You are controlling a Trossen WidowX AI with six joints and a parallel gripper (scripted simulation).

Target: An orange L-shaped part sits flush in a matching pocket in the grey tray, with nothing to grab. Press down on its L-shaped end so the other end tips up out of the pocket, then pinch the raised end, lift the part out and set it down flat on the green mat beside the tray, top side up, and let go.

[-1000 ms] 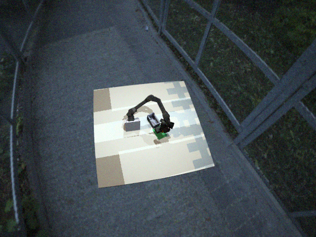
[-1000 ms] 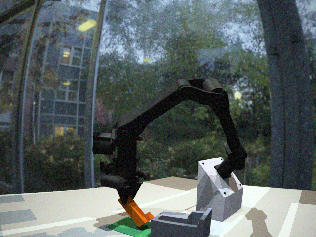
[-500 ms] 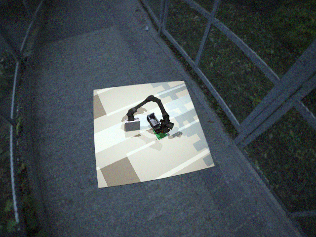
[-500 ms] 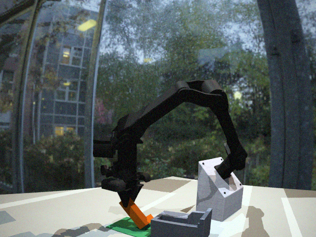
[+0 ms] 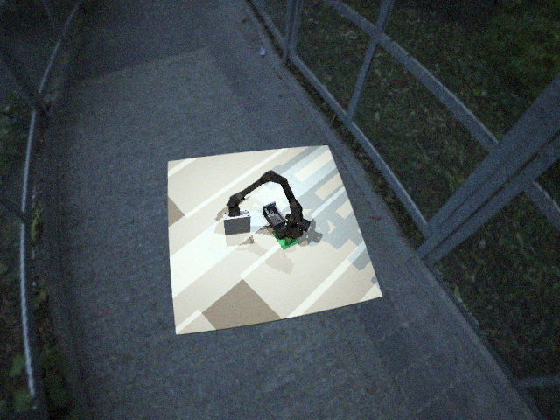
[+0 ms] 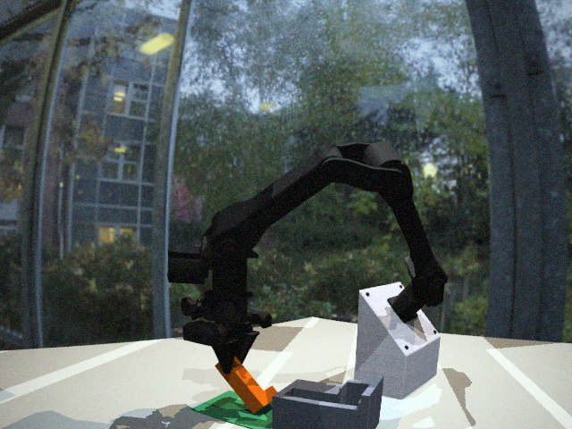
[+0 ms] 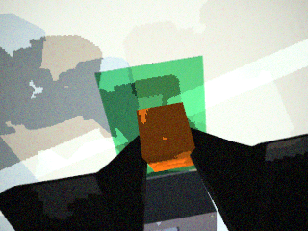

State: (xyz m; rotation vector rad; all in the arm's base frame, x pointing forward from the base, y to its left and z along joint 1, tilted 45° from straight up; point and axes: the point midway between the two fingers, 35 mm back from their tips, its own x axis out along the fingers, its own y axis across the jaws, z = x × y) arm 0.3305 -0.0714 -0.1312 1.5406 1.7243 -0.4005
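My black arm (image 5: 271, 175) (image 6: 295, 191) arches up from its foot and bends down on the far side, over the green mat (image 5: 284, 242) (image 6: 226, 407) (image 7: 156, 72). Above that mat my parallel-jaw gripper (image 5: 289, 233) (image 6: 231, 365) (image 7: 164, 137) points downward, both fingers clamped on the orange part (image 6: 247, 388) (image 7: 166, 130).
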